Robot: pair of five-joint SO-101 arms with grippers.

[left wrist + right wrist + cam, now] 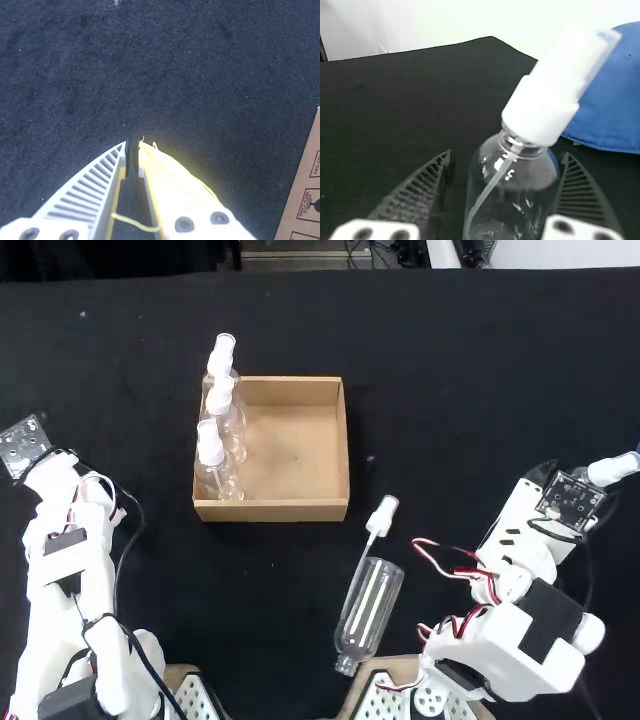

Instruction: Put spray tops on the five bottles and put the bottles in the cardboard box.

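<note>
L gripper (pixel 132 146) pinched shut, empty, low over black cloth (pixel 150 60), cardboard box (pixel 300 510) just beside. Three capped bottles (pixel 222 430) upright in box along wall nearest L side. Uncapped bottle (pixel 370 605) flat on cloth near box, long axis near-to-far, neck toward arm bases, loose spray top (pixel 383 512) at its base end. R gripper (pixel 506 156) clamped on held bottle (pixel 515 197), cap end pointing away from wrist.

One cardboard box (pixel 270 510), three capped bottles (pixel 228 420), one bare bottle (pixel 370 612), one loose spray top (pixel 383 512), fifth bottle (pixel 515 195) in my right gripper (pixel 506 157).
</note>
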